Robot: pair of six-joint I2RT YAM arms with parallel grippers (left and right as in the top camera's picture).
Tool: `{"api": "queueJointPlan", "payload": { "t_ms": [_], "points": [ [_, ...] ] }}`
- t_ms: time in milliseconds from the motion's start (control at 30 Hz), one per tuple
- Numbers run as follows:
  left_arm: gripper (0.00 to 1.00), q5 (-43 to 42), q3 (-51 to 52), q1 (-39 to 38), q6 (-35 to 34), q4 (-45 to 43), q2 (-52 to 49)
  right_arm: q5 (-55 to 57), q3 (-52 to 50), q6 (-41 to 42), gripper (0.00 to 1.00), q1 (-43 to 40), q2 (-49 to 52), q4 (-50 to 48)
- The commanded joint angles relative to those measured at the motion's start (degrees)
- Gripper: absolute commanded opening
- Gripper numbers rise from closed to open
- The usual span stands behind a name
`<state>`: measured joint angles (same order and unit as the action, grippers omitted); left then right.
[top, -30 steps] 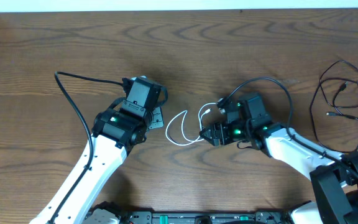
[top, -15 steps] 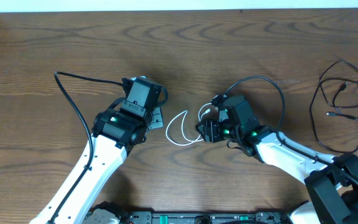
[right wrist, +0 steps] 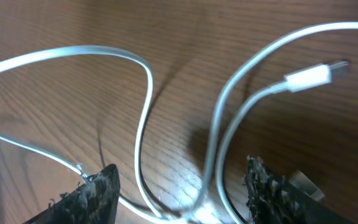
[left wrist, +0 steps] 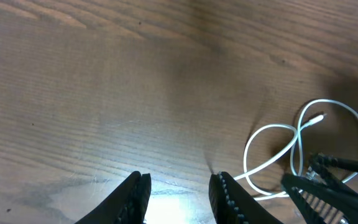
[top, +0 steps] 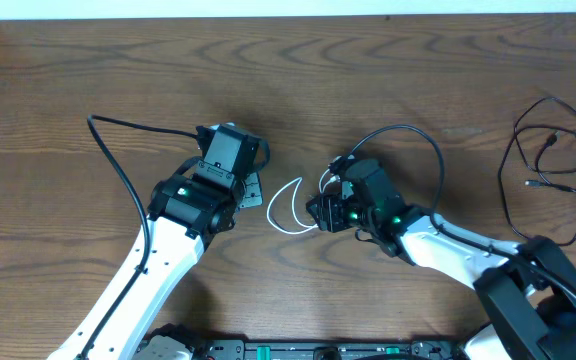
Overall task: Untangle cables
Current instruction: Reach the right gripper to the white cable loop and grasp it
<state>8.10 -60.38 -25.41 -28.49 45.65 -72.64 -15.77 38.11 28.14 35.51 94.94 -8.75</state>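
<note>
the white cable point(right wrist: 143, 93) lies in loose loops on the wooden table point(top: 118, 80), right under the right gripper point(right wrist: 179, 186). two of its strands run between that gripper's fingers, which are wide apart. its little plug point(right wrist: 308, 76) lies just past them. the left gripper point(left wrist: 178, 190) is apart too, over bare wood, with the loops off to its right. the black cable point(top: 553, 170) lies far off to the right of the right gripper.

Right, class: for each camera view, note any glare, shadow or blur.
Left wrist: bright glare on the table between the left gripper's open fingers, shadow at upper right. Right wrist: white cable sharp, casting soft shadows; right gripper's fingers blurred at the bottom edge. Overhead: even, soft lighting.
</note>
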Motion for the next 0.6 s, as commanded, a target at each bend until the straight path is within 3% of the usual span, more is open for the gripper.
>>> {"api": "queueJointPlan", "payload": {
  "t_ms": [0, 133, 300, 433, 567],
  "points": [
    [0.36, 1.4, 0.6, 0.0, 0.3, 0.4, -0.4, -0.7, -0.4, 1.0, 0.61, 1.8, 2.6, -2.4],
    [0.36, 1.4, 0.6, 0.0, 0.3, 0.6, -0.4, -2.8, -0.4, 1.2, 0.6, 2.9, 3.7, -5.4],
    [0.36, 1.4, 0.6, 0.0, 0.3, 0.6, -0.4, -2.8, -0.4, 1.2, 0.45, 3.1, 3.8, -5.4],
    [0.36, 1.4, 0.6, 0.0, 0.3, 0.6, -0.4, -2.6, -0.4, 1.5, 0.38, 3.1, 3.8, -4.7],
    [0.36, 1.4, 0.6, 0.0, 0.3, 0.6, -0.4, -0.1, -0.4, 8.0, 0.36, 3.1, 3.8, -1.7]
  ]
}}
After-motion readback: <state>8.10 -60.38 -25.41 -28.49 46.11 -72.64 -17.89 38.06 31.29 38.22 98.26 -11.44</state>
